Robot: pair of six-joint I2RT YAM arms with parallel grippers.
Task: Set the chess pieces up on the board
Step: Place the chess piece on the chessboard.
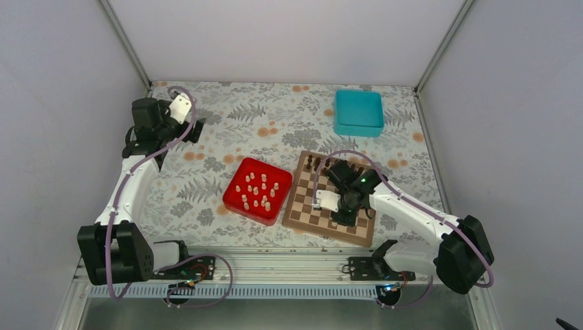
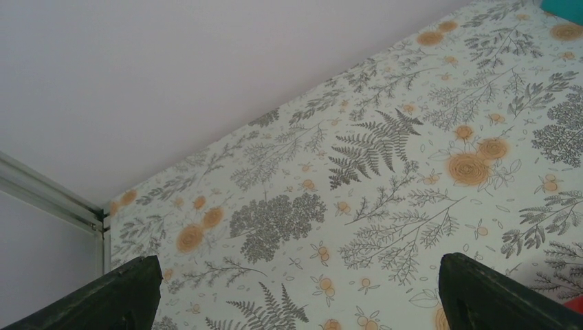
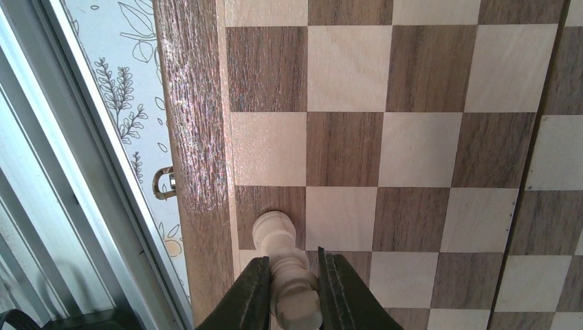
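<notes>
My right gripper is shut on a pale cream chess piece. It holds the piece over a dark square in the outer row of the board, right beside the brown border. I cannot tell whether the piece's base touches the square. In the top view this gripper is over the near part of the board. Several more cream pieces stand in the red tray. My left gripper is open and empty at the far left, and in its wrist view it is above the patterned cloth.
Dark brown pieces line the board's far edge. A teal box sits at the back right. The red tray lies just left of the board. A metal rail and a small clasp run along the board's near edge.
</notes>
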